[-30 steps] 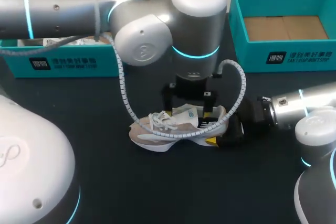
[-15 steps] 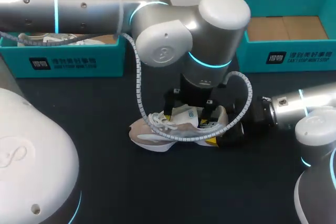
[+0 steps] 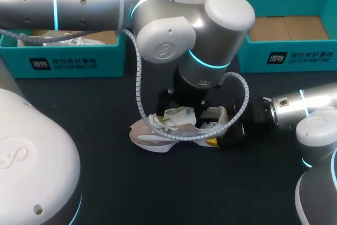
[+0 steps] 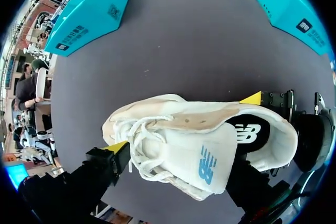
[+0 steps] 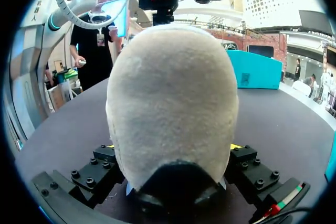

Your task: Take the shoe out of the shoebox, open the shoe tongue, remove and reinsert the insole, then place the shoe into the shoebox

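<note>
Left gripper (image 4: 176,163): directly above the shoe (image 3: 158,133), at its throat. The tongue (image 4: 205,156) stands raised between the fingers, not yet pinched. One yellow tip lies against the laces (image 4: 137,139); the other finger is partly hidden behind the tongue.

Right gripper (image 5: 171,149): at the shoe's heel, closed on it with a finger on each side.

Shoe: upright on its sole on the dark table (image 3: 158,193), toe pointing away from the right gripper.

Teal shoebox (image 3: 287,56): behind the shoe's heel end, well apart. Second teal box (image 3: 63,62): behind its toe end, well apart.
</note>
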`<state>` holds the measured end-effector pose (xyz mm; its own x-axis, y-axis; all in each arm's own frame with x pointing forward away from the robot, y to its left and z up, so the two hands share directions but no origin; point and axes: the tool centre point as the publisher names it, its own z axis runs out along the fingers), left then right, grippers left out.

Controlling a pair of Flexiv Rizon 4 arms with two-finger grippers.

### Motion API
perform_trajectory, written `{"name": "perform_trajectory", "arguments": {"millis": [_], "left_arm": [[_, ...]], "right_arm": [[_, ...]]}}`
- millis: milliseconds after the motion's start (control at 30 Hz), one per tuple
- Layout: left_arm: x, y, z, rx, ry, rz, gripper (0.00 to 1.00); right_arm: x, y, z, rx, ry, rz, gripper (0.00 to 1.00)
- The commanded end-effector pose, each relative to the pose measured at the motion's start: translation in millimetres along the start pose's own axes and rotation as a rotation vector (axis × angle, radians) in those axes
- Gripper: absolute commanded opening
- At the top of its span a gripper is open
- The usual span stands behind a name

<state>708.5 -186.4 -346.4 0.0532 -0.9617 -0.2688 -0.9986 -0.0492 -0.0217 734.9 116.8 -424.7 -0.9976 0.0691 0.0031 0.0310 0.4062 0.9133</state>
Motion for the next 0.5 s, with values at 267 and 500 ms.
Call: {"name": "perform_trajectory", "arguments": {"millis": [267,500], "left_arm": [[-20.5,4.4,-9.6,-0.035,0.076,-0.036,0.0],[-32.2,6.2,-10.1,-0.057,0.096,-0.03,0.0]], "right_arm": [[-1.2,-0.9,2.1,0.004,-0.002,0.001,0.0],[-1.2,-0.9,2.1,0.004,-0.002,0.001,0.0]]}}
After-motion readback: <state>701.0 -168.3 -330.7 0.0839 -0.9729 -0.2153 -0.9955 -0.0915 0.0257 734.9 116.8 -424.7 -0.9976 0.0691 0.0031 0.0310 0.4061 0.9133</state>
